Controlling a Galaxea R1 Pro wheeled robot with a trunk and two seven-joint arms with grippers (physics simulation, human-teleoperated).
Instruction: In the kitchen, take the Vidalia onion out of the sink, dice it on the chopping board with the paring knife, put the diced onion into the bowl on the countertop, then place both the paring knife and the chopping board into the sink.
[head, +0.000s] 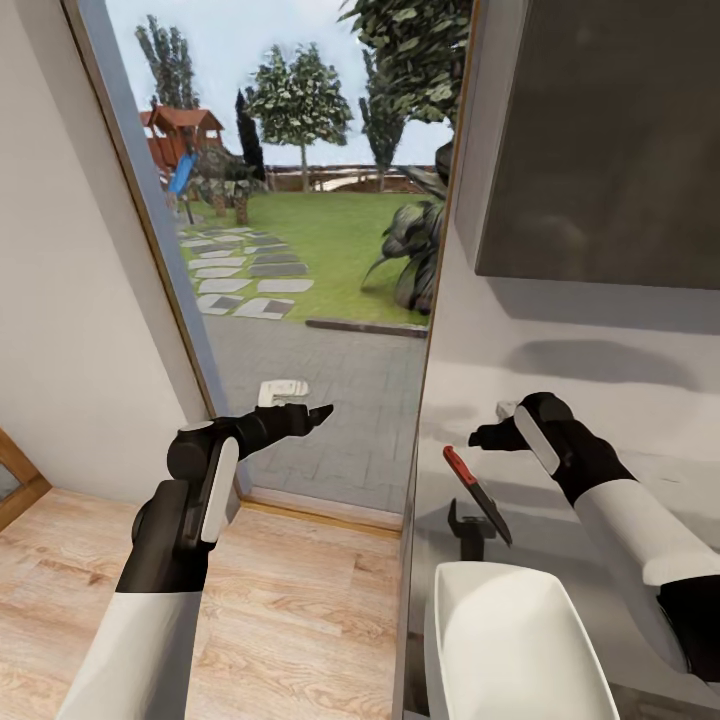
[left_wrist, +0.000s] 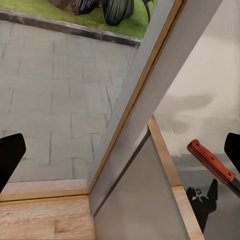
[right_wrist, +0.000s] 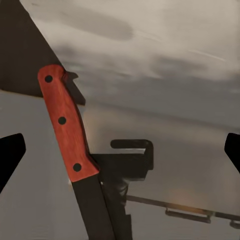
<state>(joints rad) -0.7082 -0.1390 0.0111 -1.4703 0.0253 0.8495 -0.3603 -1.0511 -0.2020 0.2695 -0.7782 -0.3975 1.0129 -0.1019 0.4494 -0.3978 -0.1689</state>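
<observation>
The right gripper (head: 492, 436) hangs just above the grey surface (head: 640, 480), its dark fingers spread wide and grasping nothing; in the right wrist view the two fingertips (right_wrist: 11, 157) sit at opposite edges with the paring knife (right_wrist: 67, 135) lying free between them. The right arm reaches in from the near right, white forearm sleeve rising to a black wrist, bent inward so the gripper points toward the window side. The paring knife (head: 478, 495) rests on the surface just below that gripper, its orange-red handle toward the wall and its dark blade pointing back toward the robot. Beside the blade the right gripper's dark reflection shows on the surface. Just nearer than the knife tip sits the white bowl (head: 520, 640), rounded at the corners. The left arm is stretched forward over the wooden floor (head: 300, 620), off the surface altogether, with the left gripper (head: 318, 412) released, its fingertips (left_wrist: 10, 152) wide apart in the left wrist view. Behind it a tall glass pane (head: 300, 250) in a wood-trimmed frame looks out on grey paving, lawn, trees and a play structure. A pale wall rises behind the surface, with a dark cabinet (head: 610, 130) mounted above.
</observation>
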